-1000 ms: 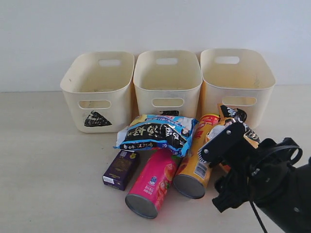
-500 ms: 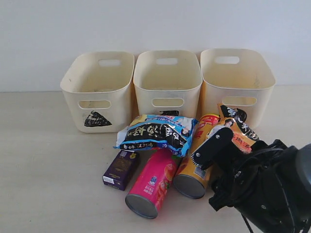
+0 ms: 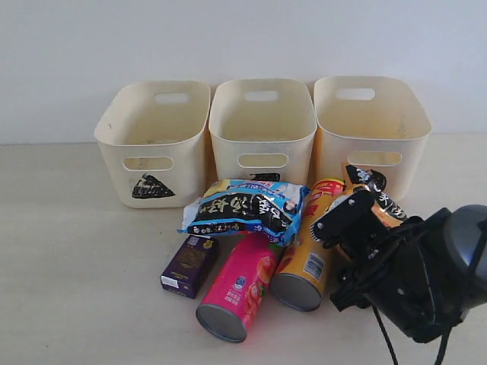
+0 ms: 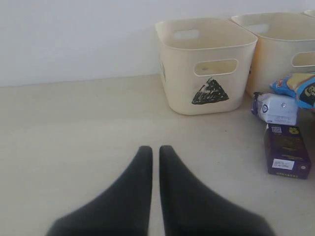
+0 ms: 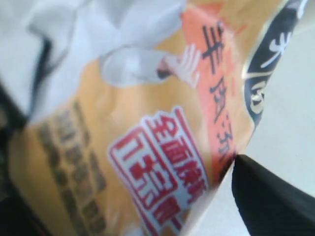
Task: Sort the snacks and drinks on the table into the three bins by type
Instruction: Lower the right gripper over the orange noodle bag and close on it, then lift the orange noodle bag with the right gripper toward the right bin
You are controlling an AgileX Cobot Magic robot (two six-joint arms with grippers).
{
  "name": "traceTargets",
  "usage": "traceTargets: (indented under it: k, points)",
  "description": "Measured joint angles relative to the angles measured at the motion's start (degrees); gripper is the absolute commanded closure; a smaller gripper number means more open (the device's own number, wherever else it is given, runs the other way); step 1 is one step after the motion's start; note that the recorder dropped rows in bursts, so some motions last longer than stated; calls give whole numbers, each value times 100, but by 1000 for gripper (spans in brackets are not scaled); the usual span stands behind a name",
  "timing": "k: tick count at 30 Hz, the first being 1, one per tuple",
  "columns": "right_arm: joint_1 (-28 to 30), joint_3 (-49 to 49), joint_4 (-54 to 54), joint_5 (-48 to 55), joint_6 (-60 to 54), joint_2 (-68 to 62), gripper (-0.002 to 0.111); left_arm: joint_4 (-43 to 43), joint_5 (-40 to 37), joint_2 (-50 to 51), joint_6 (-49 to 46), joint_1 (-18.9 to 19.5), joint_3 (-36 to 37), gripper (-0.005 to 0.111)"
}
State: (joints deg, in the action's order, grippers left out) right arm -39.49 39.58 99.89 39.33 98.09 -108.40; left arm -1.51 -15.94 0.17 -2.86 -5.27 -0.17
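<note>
The three cream bins stand in a row at the back: left bin (image 3: 152,137), middle bin (image 3: 262,125), right bin (image 3: 373,122). In front lie the blue-black bag (image 3: 243,207), the pink tube (image 3: 240,285), the yellow-orange tube (image 3: 308,251) and the dark purple box (image 3: 189,265). My right gripper (image 3: 364,220) is down over the orange bag (image 3: 373,190). That orange bag (image 5: 147,123) fills the right wrist view between widely spread jaws; one fingertip (image 5: 266,196) shows beside it. My left gripper (image 4: 155,148) is shut and empty over bare table (image 4: 74,123).
In the left wrist view, the white and blue end of a soft bag lies behind the purple box (image 4: 286,150), in front of the left bin (image 4: 206,64). The pale wall rises right behind the bins. The table (image 3: 76,251) stretches left of the pile.
My right arm has swung in over the orange bag and turned, hiding more of the bag. The snacks and the bins have stayed put.
</note>
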Motion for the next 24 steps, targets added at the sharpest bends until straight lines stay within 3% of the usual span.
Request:
traceTargets:
  k: [5,13,16,17,24]
  points:
    - [15,167,-11,-162,0,-3,39,0,0,0,0,0,0,103]
    - [25,213,11,-56,0,-3,81,0,0,0,0,0,0,103]
    - [25,213,25,5,0,-3,105,0,0,0,0,0,0,103]
    - [25,213,25,5,0,-3,108,0,0,0,0,0,0,103]
    - [25,213,36,94,-14,-3,108,0,0,0,0,0,0,103]
